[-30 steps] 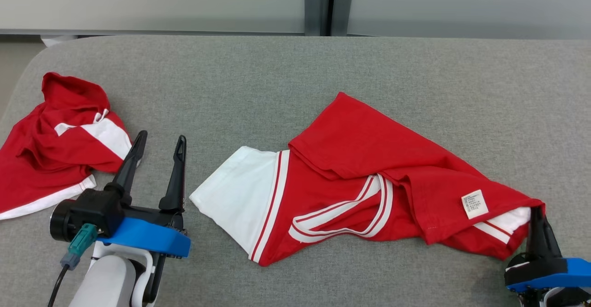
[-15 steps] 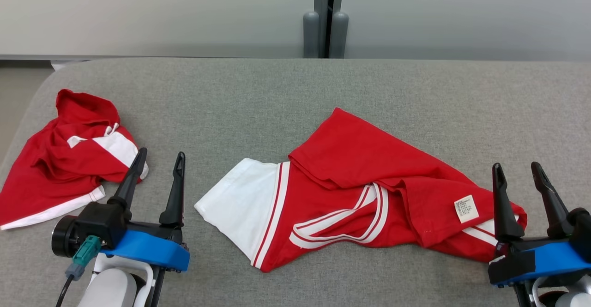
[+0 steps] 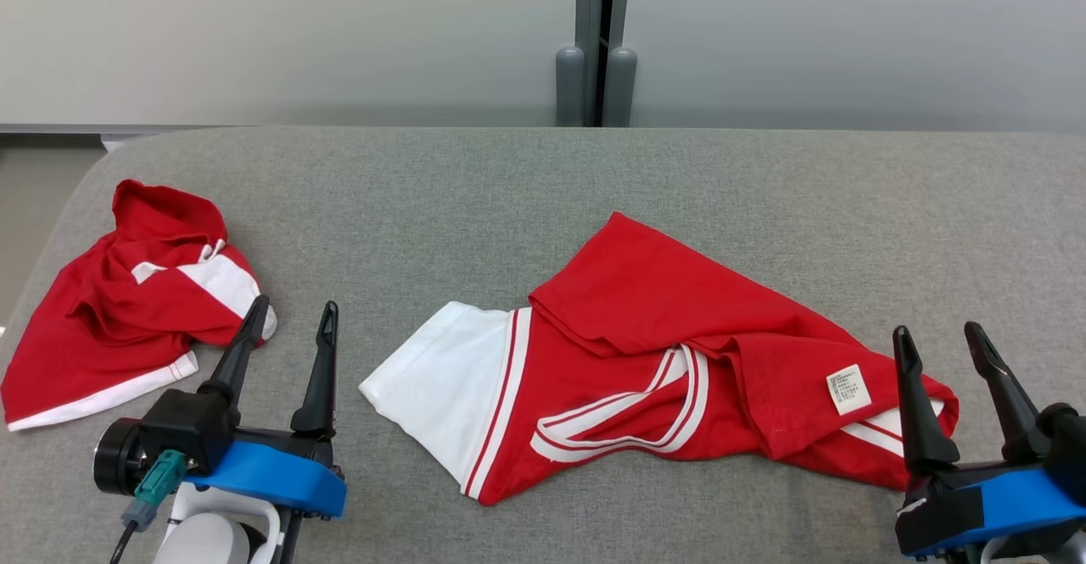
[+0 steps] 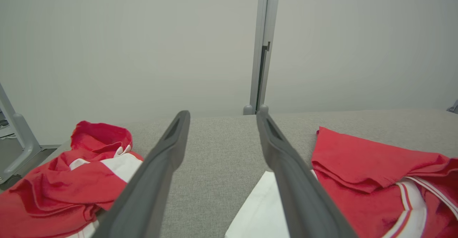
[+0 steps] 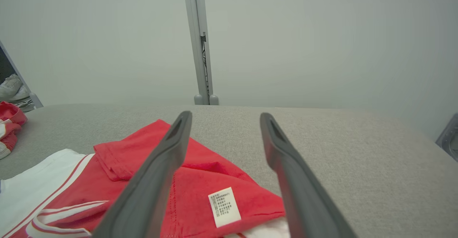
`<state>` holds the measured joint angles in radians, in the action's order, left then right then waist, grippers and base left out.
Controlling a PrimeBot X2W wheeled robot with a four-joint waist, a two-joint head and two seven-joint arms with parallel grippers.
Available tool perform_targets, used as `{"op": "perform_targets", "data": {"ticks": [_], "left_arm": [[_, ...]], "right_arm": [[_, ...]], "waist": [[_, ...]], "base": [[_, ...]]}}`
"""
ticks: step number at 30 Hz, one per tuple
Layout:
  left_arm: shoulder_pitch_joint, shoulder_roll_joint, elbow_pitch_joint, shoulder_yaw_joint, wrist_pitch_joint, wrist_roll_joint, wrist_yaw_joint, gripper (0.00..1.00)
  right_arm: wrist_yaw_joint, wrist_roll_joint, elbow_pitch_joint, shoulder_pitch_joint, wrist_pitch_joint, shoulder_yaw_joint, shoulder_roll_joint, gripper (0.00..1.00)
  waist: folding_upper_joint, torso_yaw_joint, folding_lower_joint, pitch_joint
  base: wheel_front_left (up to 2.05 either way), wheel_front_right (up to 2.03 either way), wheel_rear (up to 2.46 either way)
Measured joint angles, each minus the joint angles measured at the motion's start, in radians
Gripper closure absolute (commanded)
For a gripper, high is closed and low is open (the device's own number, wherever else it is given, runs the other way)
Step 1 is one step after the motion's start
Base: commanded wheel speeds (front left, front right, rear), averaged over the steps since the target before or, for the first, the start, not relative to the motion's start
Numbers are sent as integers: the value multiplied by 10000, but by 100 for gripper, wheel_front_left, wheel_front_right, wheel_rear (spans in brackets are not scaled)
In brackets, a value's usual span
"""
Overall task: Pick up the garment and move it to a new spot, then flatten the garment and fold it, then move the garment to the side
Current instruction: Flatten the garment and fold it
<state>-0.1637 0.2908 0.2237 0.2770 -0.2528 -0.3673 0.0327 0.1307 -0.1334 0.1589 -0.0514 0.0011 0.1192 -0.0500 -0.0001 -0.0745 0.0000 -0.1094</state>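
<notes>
Red-and-white garment (image 3: 653, 352) lay crumpled across the middle and right of the grey surface (image 3: 509, 199). Its white end pointed left, and a white label (image 3: 849, 389) faced up near its right end. The right tool (image 3: 935, 329) stood at the near right, fingers spread, over the garment's right end and pinching nothing. The left tool (image 3: 295, 303) stood at the near left, fingers likewise spread and empty. It was over bare surface between the garment and a second red-and-white garment (image 3: 110, 326) bunched at the left edge. A pale wall (image 3: 254, 30) with a grey post (image 3: 602, 38) rose beyond the far edge.
</notes>
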Motion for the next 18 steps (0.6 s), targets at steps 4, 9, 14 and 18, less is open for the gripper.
{"op": "perform_targets", "data": {"ticks": [4, 9, 14, 18], "left_arm": [[29, 36, -46, 8, 38, -23, -48, 0], [32, 38, -121, 54, 44, -35, -69, 0], [-32, 33, -173, 109, 44, -38, -71, 0], [-176, -6, -159, 150, 35, -96, -61, 0]], "right_arm": [[0, -10, 40, -31, 73, -36, 0, 0], [0, 134, -54, -31, 251, -431, 0, 0], [0, 464, -637, -220, 796, -1388, -61, 0], [0, 782, -1509, -357, 1049, -2127, -464, 0]], "waist": [[0, 28, 0, -11], [0, 55, 0, -84], [0, 56, 0, -310], [1, 44, 1, -581]], "base": [[0, 0, 0], [0, 0, 0], [0, 0, 0], [0, 0, 0]]}}
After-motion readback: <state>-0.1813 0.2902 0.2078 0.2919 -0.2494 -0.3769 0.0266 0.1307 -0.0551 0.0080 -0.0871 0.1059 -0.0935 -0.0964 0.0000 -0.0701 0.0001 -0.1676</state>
